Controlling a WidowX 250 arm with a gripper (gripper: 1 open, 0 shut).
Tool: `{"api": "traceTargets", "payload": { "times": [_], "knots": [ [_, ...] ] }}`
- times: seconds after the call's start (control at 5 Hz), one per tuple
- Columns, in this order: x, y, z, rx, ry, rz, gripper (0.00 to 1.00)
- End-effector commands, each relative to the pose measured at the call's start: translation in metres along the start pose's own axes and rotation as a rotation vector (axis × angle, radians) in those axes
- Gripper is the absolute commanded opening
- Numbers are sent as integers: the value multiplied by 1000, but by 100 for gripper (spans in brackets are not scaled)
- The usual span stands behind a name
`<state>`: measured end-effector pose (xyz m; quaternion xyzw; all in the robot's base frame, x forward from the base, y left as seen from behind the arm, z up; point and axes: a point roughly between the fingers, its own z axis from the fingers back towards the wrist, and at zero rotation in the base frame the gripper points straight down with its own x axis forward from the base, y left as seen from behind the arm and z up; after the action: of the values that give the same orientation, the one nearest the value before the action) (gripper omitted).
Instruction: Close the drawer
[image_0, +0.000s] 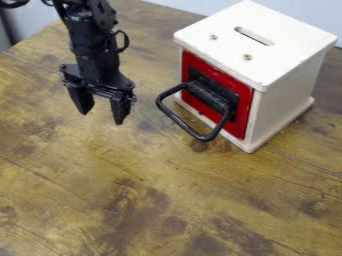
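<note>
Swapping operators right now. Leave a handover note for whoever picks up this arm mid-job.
Gripper: open, nothing between its fingers, over the wood-look table on the left side of the picture, apart from the drawer handle.
Drawer: red, in the front of the cream-white cabinet; its black loop handle juts out toward the gripper's side.
Done: drawer looks shut or nearly so; this one view can't confirm it is fully home.
Left: check for a remaining gap at the drawer front; if there is one, probably push it in, minding the loop handle.
</note>
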<state>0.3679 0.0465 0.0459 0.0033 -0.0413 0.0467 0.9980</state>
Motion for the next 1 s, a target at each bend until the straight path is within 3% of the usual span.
{"api": "traceTargets", "payload": {
  "times": [0.0,0.2,0.4,0.6,0.8],
  "knots": [
    [-4,-13,26,-2,-91,-25,100],
    [0,-25,41,-12,-126,-58,100],
    [3,-29,48,-10,-132,-48,100],
    [4,-29,50,-10,-118,-76,100],
    [9,-31,40,-13,-115,-93,100]
  ]
}}
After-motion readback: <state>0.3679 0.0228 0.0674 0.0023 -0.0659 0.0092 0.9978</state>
